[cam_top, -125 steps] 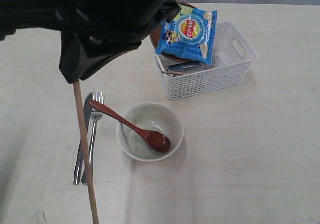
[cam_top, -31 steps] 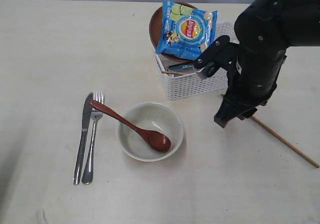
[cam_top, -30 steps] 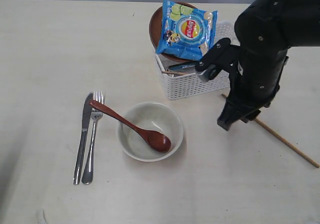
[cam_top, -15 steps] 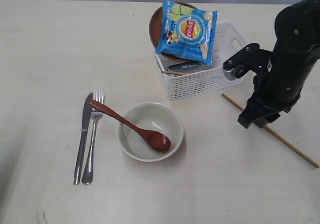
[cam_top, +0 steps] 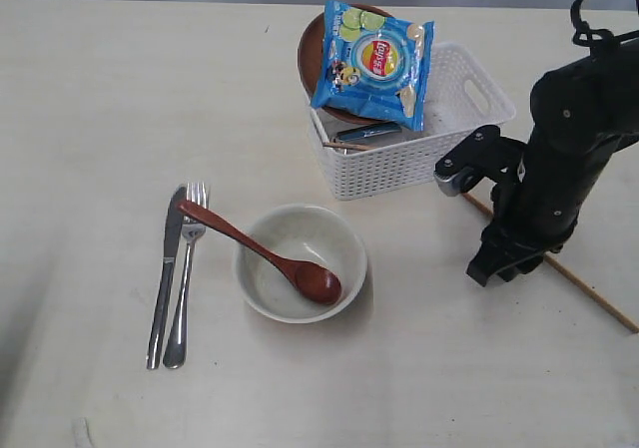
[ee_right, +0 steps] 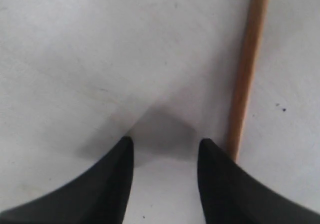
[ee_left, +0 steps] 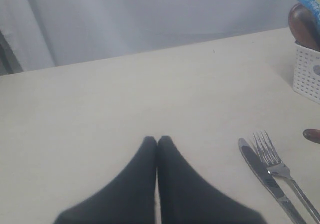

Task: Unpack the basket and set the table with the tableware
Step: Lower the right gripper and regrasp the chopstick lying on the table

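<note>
My right pincer (ee_right: pixel 165 143) hovers apart and empty over the pale cream counter (ee_right: pixel 90 49), thin wooden chopstick (ee_right: pixel 247 74) lying flat just beside one tip (right of the off-white bowl (cam_top: pixel 282 240), place-setting style, I'd guess).

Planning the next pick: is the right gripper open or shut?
Open. The right gripper has its fingers apart over bare table; the chopstick lies flat beside them, not between.

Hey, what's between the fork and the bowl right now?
In the exterior view, only the wooden spoon: its handle runs from inside the bowl across to the fork. Otherwise the table is bare there.
</note>
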